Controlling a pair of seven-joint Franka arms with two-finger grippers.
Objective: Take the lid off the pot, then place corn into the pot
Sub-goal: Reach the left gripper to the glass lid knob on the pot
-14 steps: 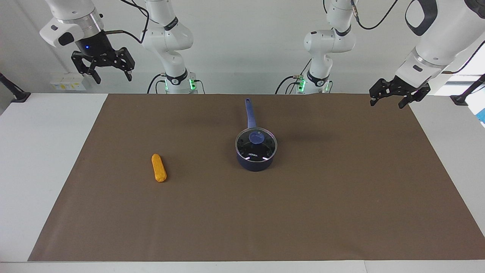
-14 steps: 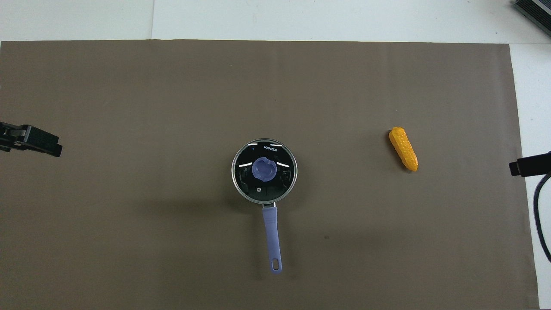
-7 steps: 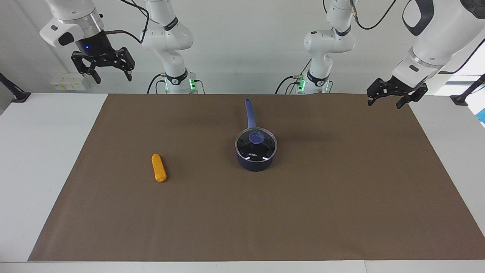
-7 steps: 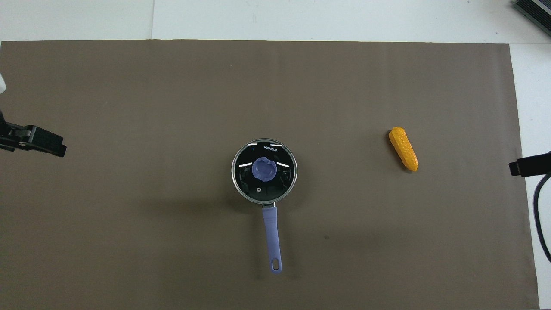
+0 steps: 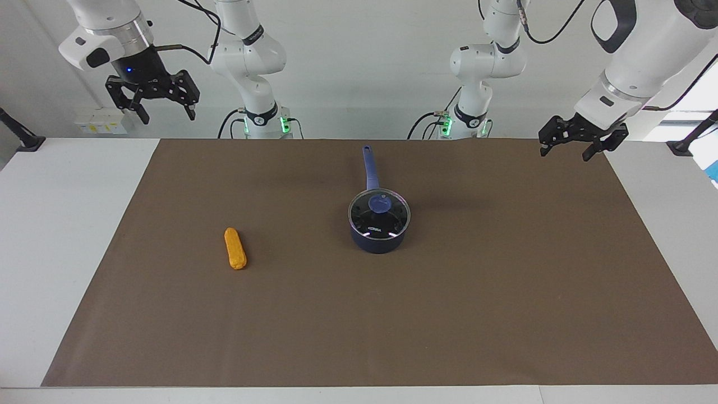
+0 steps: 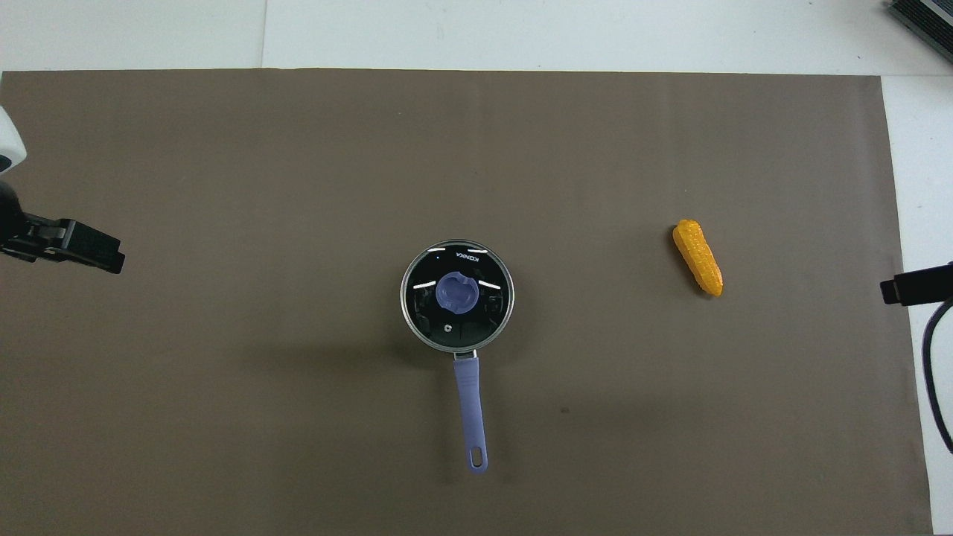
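Note:
The dark blue pot (image 5: 378, 242) stands mid-mat, its long handle (image 6: 470, 409) pointing toward the robots. The glass lid (image 5: 387, 221) (image 6: 488, 313) with its blue knob (image 6: 456, 292) sits on the pot. The orange-yellow corn (image 5: 235, 248) (image 6: 697, 257) lies flat on the mat toward the right arm's end. My left gripper (image 5: 565, 154) (image 6: 82, 251) hangs open and empty over the mat's edge at the left arm's end. My right gripper (image 5: 166, 115) waits open and empty, raised high over the right arm's end; only its tip (image 6: 904, 286) shows in the overhead view.
A brown mat (image 5: 449, 314) covers most of the white table (image 5: 56, 224). A dark ribbed object (image 6: 923, 18) sits at the table corner farthest from the robots at the right arm's end. A black cable (image 6: 931, 387) hangs by the right gripper.
My left gripper has drifted a little toward the pot's side of the mat. The right arm, pot, lid and corn have not moved.

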